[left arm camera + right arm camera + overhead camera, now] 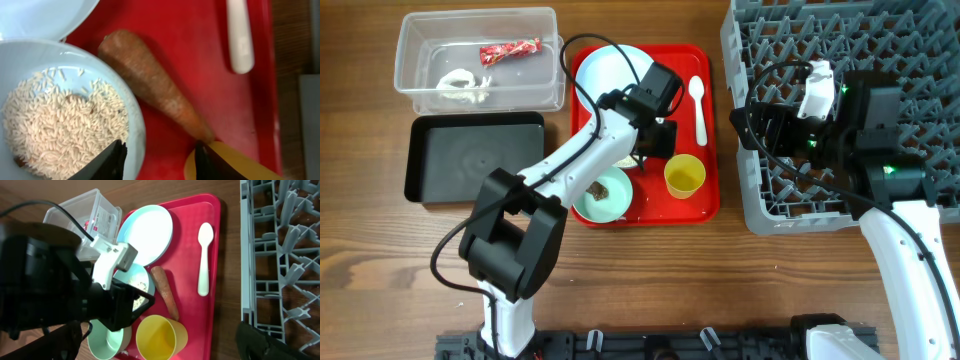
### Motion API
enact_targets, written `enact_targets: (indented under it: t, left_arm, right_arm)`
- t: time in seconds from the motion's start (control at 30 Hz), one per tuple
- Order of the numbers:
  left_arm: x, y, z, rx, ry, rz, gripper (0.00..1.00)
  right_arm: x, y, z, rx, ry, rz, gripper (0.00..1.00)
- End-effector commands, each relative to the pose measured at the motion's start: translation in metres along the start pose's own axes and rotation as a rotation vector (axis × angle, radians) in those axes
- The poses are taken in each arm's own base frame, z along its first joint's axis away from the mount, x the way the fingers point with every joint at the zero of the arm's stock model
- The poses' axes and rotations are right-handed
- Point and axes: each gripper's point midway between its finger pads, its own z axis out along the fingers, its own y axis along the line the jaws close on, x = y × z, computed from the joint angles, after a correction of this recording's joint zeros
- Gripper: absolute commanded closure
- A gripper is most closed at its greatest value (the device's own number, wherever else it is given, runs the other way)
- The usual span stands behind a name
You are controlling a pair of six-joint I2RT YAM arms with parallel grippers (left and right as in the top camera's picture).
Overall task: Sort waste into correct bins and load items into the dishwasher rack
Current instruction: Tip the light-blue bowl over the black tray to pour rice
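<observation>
- Hovering over the tray, our left gripper (pixel 159 153) stands about half open above a rough, tapered carrot (pixel 155 85) and grainy rice (pixel 60 125).
- Our right gripper (pixel 770 128) is wide open.

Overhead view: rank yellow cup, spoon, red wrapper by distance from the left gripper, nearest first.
From the left gripper:
1. Cup: right beside it on the tray, toward the image's lower right.
2. Spoon: along the tray's right side, further up.
3. Wrapper: far off in the clear tub, upper left.
</observation>
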Motion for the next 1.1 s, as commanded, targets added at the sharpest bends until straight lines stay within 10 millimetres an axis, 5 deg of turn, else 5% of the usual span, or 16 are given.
enact_targets:
  t: [0.0,0.1,0.2,0.37,0.5,0.6,0.73,0.87,1.07]
  left_arm:
    - [0.008,0.017,0.008,-0.079,-0.015,-0.002,0.60]
    - [0.014,0.022,0.018,-0.086,-0.022,-0.002,0.82]
    - [0.014,0.022,0.018,-0.086,-0.021,-0.002,0.92]
    - [0.019,0.024,0.029,-0.096,0.001,-0.002,0.89]
    - [0.016,0.022,0.027,-0.083,-0.008,-0.008,0.96]
    - [0.000,-0.012,-0.016,0.086,-0.064,-0.002,0.96]
    - [-0.028,-0.014,-0.095,0.146,-0.237,-0.014,0.96]
    - [-0.028,0.049,-0.145,0.088,-0.269,-0.144,0.96]
    - [0.002,0.174,-0.153,0.064,-0.135,-0.414,0.96]
  right_arm:
    - [-0.002,0.005,0.001,-0.020,0.002,-0.001,0.01]
    - [-0.002,0.005,0.001,-0.020,0.002,0.007,0.01]
    - [-0.002,0.005,0.001,-0.020,0.002,0.007,0.01]
    - [-0.001,0.005,0.001,-0.019,0.007,0.009,0.01]
    - [0.000,0.005,0.001,-0.019,0.009,0.010,0.01]
    - [-0.001,0.005,0.001,-0.018,0.009,0.028,0.01]
    - [0.000,0.005,0.001,-0.019,0.010,0.029,0.01]
    - [0.000,0.005,0.001,-0.018,0.010,0.029,0.01]
    - [0.000,0.005,0.001,-0.018,0.009,0.027,0.01]
